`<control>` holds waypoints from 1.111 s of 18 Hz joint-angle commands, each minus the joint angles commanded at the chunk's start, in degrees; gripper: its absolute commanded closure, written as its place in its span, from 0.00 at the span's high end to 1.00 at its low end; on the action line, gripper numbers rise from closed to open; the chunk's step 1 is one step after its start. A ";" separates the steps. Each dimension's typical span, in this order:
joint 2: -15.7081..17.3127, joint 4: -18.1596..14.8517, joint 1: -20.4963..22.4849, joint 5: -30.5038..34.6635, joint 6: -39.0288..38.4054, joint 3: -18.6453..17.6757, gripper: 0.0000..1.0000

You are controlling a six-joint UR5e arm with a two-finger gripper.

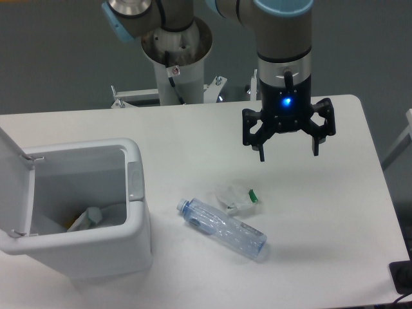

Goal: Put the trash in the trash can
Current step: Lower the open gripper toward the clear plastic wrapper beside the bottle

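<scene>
Above and to the right of the bottle [222, 226], the hand [288, 155] hangs over the counter [335, 212] with its fingers spread wide and nothing in them, so the pickup step seems not yet begun. The wrapper [237, 197] lies touching the bottle's upper side; the trash can [132, 193] stands left of the bottle, lid up. Next the hand likely must drop onto one piece and close.

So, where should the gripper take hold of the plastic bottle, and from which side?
Probably mid-body, from above. The bottle lies flat and diagonal, so the open gripper should turn its fingers across the narrow width, clear of the wrapper beside the middle.
</scene>
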 joint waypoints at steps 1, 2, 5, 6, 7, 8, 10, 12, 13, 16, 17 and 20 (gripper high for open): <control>0.00 0.09 -0.09 0.00 0.00 -0.09 1.00; 0.00 0.44 -0.17 -0.17 0.00 -0.09 1.00; -0.53 10.33 -0.44 -0.44 -1.75 -3.06 1.00; -0.70 12.46 -0.44 -0.35 -1.84 -4.38 1.00; -0.79 14.13 -0.53 0.08 -1.93 -5.44 1.00; -0.79 15.19 -0.70 0.00 -2.72 -7.28 1.00; -1.75 16.34 -1.05 -0.09 -3.17 -9.66 1.00; -3.24 16.70 -1.84 0.96 5.72 -12.73 1.00; -3.69 16.09 -2.80 1.05 11.11 -13.44 1.00; -4.39 16.61 -2.90 0.88 22.73 -18.88 1.00; -5.18 16.70 -2.81 0.88 27.03 -19.68 1.00; -7.64 16.70 -2.73 0.79 33.65 -20.56 1.00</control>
